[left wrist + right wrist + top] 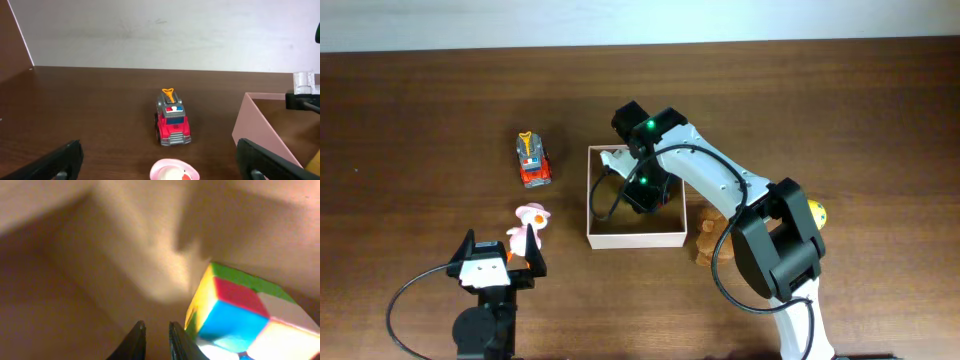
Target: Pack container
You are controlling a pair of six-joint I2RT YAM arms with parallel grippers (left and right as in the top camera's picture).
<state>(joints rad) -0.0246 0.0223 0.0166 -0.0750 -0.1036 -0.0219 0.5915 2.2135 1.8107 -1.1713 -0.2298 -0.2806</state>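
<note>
Item count: one container (635, 240), one colour cube (245, 315), one red fire truck (533, 160), one pink-hatted bird figure (528, 226), one brown figure (708, 238) and one yellow object (817, 213).

The container is sitting mid-table, to the right of the fire truck. The brown figure is lying just beside its right wall.

The right gripper (154, 341) is reaching down inside the container. Its fingers are standing almost pressed together and pinching nothing. The cube is lying just beside them on the tan floor.

The left gripper (159, 147) is holding its fingers spread wide and gripping nothing. The bird figure is lying near them.
</note>
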